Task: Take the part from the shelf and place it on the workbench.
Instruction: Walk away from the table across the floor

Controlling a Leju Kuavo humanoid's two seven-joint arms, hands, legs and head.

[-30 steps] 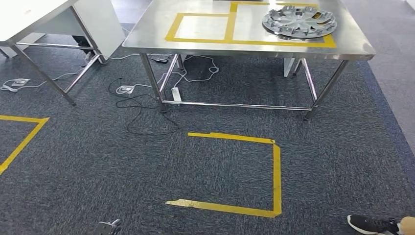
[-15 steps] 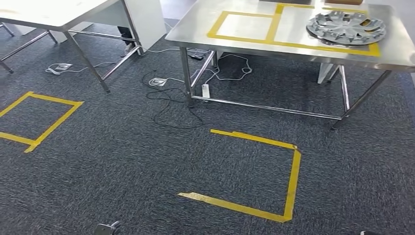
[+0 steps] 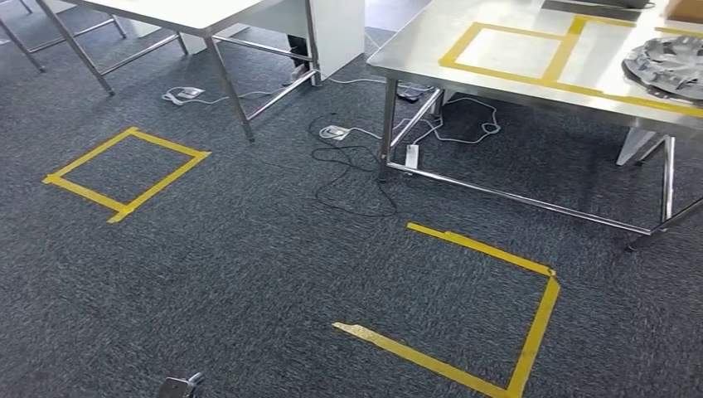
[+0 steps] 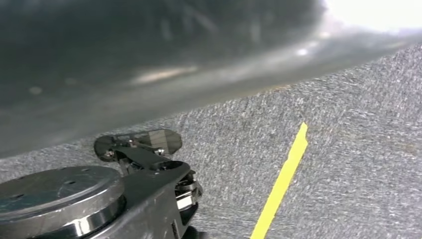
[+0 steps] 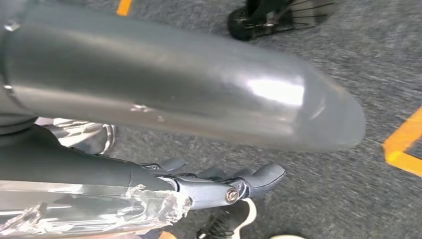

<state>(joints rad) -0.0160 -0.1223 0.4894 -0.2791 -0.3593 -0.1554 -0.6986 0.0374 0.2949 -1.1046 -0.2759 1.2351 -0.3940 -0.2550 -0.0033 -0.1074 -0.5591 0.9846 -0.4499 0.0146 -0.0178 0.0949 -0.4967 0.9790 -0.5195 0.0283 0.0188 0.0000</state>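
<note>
We see the table (image 3: 530, 79) ahead to the right, the part (image 3: 673, 65) on its right end; a second table (image 3: 182, 12) stands left; cables (image 3: 352, 162) lie on the floor (image 3: 249, 265) between them.

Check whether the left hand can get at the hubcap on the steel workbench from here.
Probably not. The hubcap lies far across the workbench, with carpet and the taped floor square between; the left hand hangs low by the floor.

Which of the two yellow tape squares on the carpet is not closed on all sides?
The yellow tape square on the right, in front of the steel workbench: its left side is missing. The smaller left square is closed all around.
</note>
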